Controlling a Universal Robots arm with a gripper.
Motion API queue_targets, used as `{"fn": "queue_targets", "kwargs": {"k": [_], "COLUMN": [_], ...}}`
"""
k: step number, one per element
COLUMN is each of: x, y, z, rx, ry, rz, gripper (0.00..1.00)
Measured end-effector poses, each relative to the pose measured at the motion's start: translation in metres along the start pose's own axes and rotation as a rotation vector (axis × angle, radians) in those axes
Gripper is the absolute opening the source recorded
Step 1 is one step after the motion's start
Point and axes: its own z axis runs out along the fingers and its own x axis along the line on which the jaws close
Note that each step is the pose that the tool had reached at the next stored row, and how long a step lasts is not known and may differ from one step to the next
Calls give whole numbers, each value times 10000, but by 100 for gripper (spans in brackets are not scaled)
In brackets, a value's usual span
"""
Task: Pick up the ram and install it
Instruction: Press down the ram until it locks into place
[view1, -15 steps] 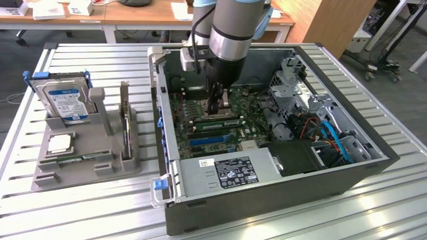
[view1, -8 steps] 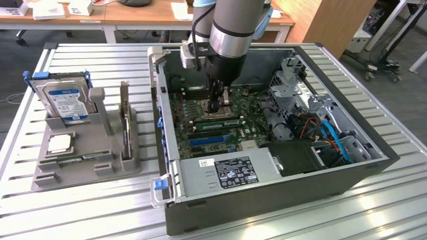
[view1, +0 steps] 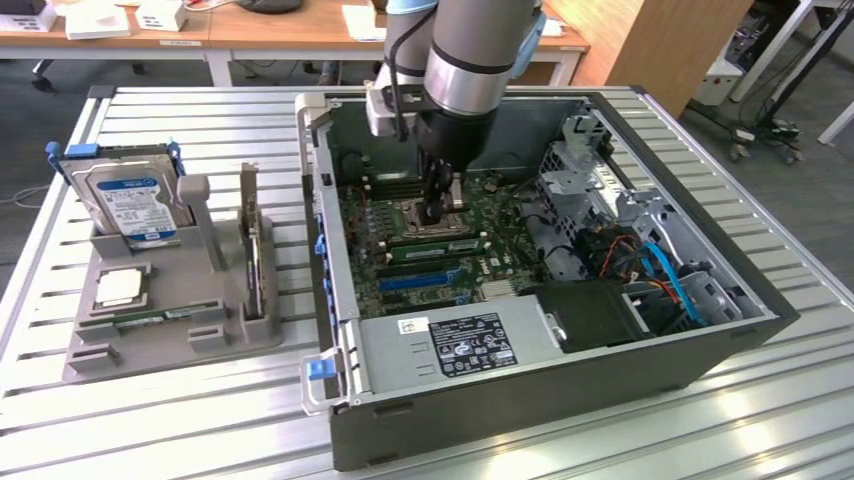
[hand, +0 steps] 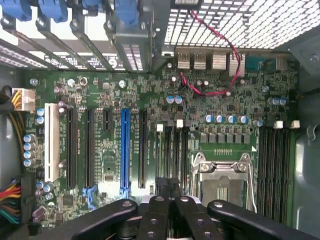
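The table (view1: 200, 400) is ribbed matt metal. The case (view1: 534, 400) is dark painted metal. The board (hand: 110, 150) is glossy green laminate. The fingers (hand: 162, 195) are smooth black plastic. The stand (view1: 174, 330) is matt grey plastic.

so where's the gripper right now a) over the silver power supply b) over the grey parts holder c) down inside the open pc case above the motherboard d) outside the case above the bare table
c: the gripper hangs inside the open pc case, fingers shut, just above the motherboard beside the CPU socket.
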Motion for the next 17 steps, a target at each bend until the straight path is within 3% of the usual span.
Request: {"fn": "queue_targets", "kwargs": {"k": [12, 17], "x": [0, 0], "y": [-230, -282], "z": [-7, -9], "rx": [-1, -1], "ry": [1, 1], "rz": [0, 0], "gripper": [10, 10]}}
